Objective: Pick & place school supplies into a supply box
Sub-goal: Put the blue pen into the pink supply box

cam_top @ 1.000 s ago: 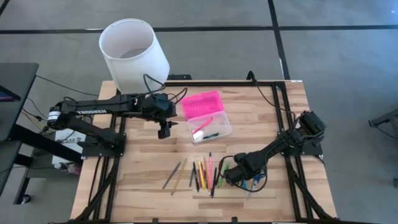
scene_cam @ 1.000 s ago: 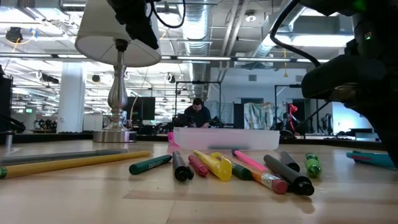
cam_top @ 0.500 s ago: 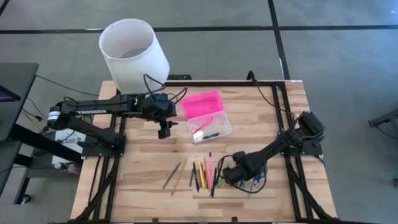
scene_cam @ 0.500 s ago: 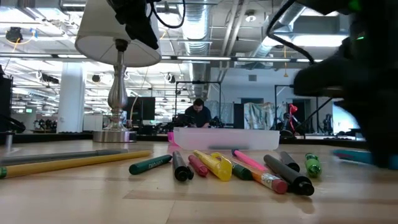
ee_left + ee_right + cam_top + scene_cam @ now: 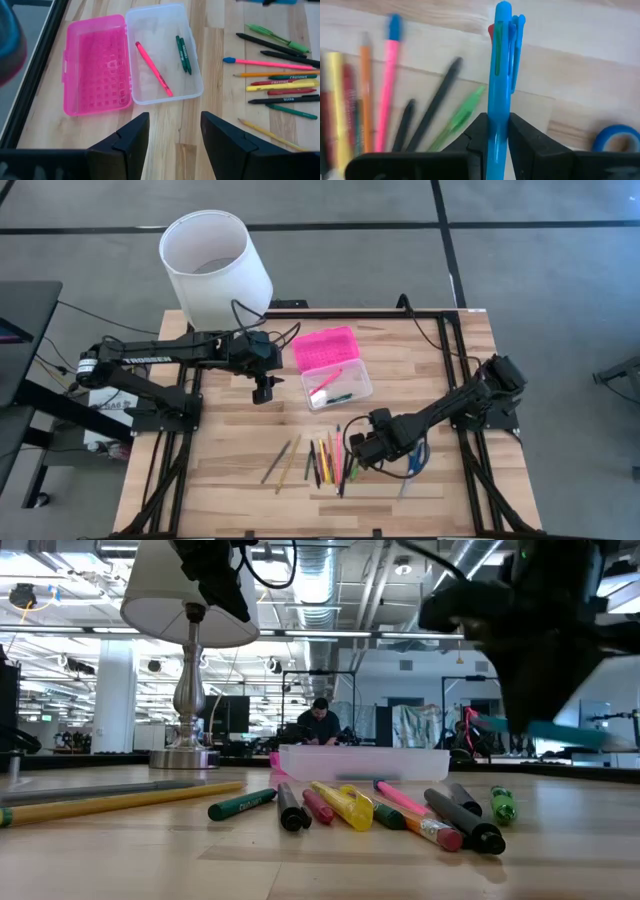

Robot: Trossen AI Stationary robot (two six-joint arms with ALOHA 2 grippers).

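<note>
Two claws: right claw [image 5: 495, 137] clamped on blue pen [image 5: 501, 75], seemingly airborne; left claw [image 5: 175, 135] agape, empty.

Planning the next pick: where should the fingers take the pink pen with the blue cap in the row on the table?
Grip the pink pen at mid-barrel, coming straight down from above with the fingers closing across its width. It lies flat and is long and thin. An orange pencil lies close alongside, so the gap there is narrow; the black pen on the other side leaves more room.
</note>
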